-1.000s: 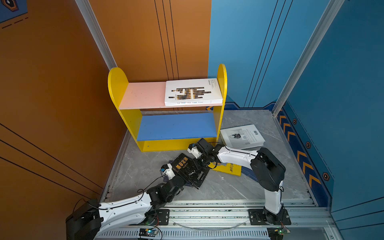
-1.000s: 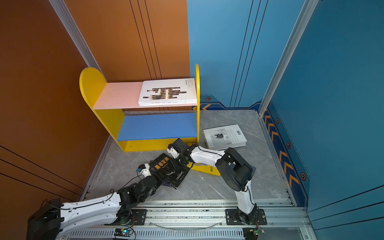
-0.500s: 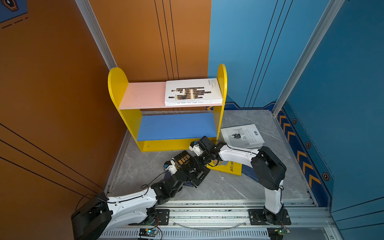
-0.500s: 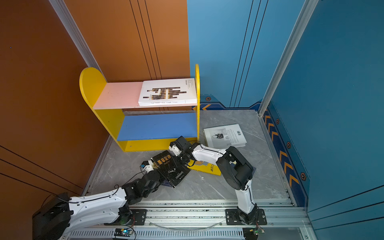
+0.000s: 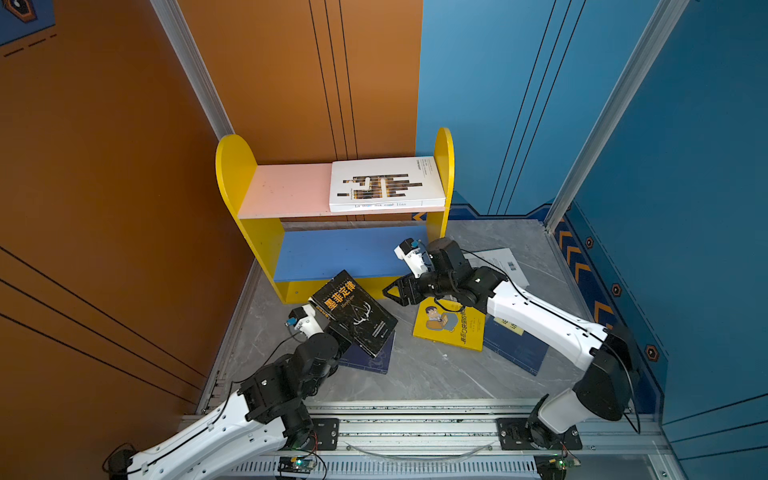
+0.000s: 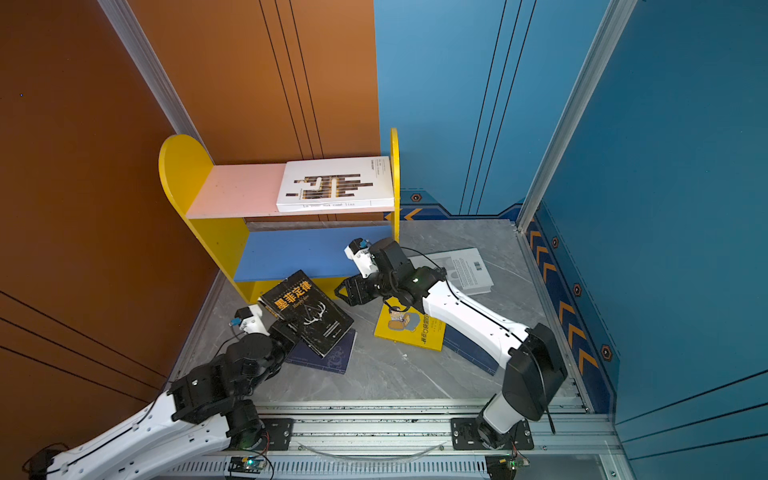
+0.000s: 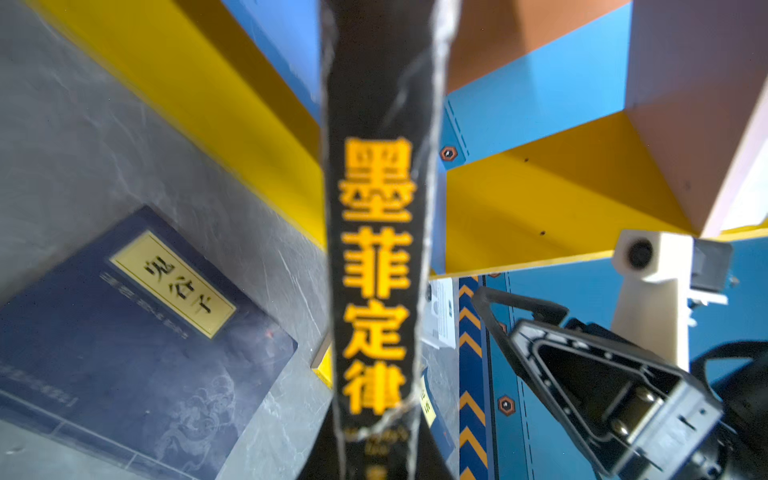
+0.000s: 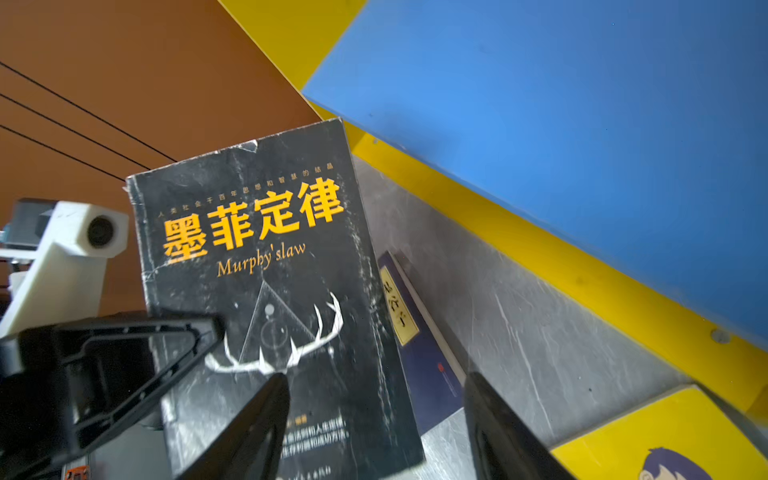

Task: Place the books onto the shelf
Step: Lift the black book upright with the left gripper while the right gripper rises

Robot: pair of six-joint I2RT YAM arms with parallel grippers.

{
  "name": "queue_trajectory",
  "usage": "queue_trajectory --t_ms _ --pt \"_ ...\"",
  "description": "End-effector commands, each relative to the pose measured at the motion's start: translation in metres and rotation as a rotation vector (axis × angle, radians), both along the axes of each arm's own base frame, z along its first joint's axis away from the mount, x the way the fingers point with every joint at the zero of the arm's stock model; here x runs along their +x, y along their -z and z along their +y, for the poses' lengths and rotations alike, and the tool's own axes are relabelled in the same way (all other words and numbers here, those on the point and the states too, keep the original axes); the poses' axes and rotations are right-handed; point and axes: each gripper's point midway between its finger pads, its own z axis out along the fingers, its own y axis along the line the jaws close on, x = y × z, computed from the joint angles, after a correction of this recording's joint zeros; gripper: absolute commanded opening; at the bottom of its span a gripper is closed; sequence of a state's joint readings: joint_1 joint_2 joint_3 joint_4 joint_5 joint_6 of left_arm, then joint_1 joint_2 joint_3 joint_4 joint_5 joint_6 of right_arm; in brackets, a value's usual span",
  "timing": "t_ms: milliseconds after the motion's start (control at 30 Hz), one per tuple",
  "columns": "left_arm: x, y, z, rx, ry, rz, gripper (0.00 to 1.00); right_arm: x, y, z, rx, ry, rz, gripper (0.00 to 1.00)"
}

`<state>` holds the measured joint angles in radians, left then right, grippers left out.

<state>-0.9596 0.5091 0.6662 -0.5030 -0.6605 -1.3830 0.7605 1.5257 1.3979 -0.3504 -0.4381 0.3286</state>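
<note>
Right gripper (image 5: 392,297) has let go of the black book (image 5: 353,313) and moved up since the earlier frames. Its jaws are now spread with nothing between them, just beside the book's right edge but apart from it. The right wrist view shows both its fingers (image 8: 257,415) wide, framing the cover's lower corner without touching.

The left gripper (image 5: 336,332) is clamped on the black book at the spine side, about halfway along; one finger (image 8: 124,353) lies across the cover. The book is lifted and tilted, cover facing up, its top corner raised in front of the shelf (image 5: 232,174) at the level of the blue lower board (image 5: 332,253). Its lower corner overlaps a navy book (image 5: 372,359) lying flat on the table (image 5: 415,374); contact cannot be told.

Arm poses:
- Left arm runs low from the lower-left rail, forearm reaching forward toward the shelf with the wrist angled up.
- Right arm rises from its base on the right. Its white forearm slopes forward and left over the yellow book (image 5: 451,328) and a second navy book (image 5: 515,349), and the gripper points left.

The white book with brown blocks (image 5: 382,187) lies flat on the right half of the pink upper board (image 5: 286,191). A white/grey book (image 5: 498,262) lies on the table behind the right wrist, partly hidden.
</note>
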Motion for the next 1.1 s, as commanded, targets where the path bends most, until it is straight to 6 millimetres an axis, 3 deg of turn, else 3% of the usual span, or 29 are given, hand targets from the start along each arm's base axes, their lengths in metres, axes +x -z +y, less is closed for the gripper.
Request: queue_trajectory --t_ms 0,67,200,333,433,567,733,900,1067 --pt "-0.001 -0.054 0.045 0.113 -0.156 -0.116 0.00 -0.012 -0.041 -0.012 0.055 -0.021 -0.053 0.75" --pt "-0.002 -0.085 0.057 0.161 -0.194 -0.172 0.00 -0.020 -0.068 -0.018 0.122 -0.040 -0.081 0.80" --pt "-0.010 -0.152 0.085 0.252 -0.255 -0.278 0.00 -0.039 -0.112 -0.025 0.226 -0.123 -0.115 1.00" --pt "-0.018 -0.198 0.100 0.297 -0.263 -0.340 0.00 -0.050 -0.152 -0.035 0.265 -0.143 -0.225 1.00" --pt "-0.020 -0.226 0.097 0.306 -0.241 -0.390 0.00 -0.041 -0.183 -0.055 0.306 -0.076 -0.327 1.00" --pt "-0.015 -0.271 0.072 0.288 -0.172 -0.537 0.00 -0.032 -0.220 -0.072 0.385 -0.009 -0.418 1.00" --pt "-0.010 -0.337 0.028 0.262 -0.066 -0.737 0.00 -0.006 -0.266 -0.096 0.553 0.120 -0.450 1.00" --pt "0.001 -0.378 -0.026 0.260 0.047 -0.889 0.00 0.009 -0.297 -0.109 0.680 0.141 -0.425 1.00" --pt "0.010 -0.410 -0.058 0.142 0.090 -1.049 0.00 0.016 -0.322 -0.110 0.809 0.111 -0.369 0.97"
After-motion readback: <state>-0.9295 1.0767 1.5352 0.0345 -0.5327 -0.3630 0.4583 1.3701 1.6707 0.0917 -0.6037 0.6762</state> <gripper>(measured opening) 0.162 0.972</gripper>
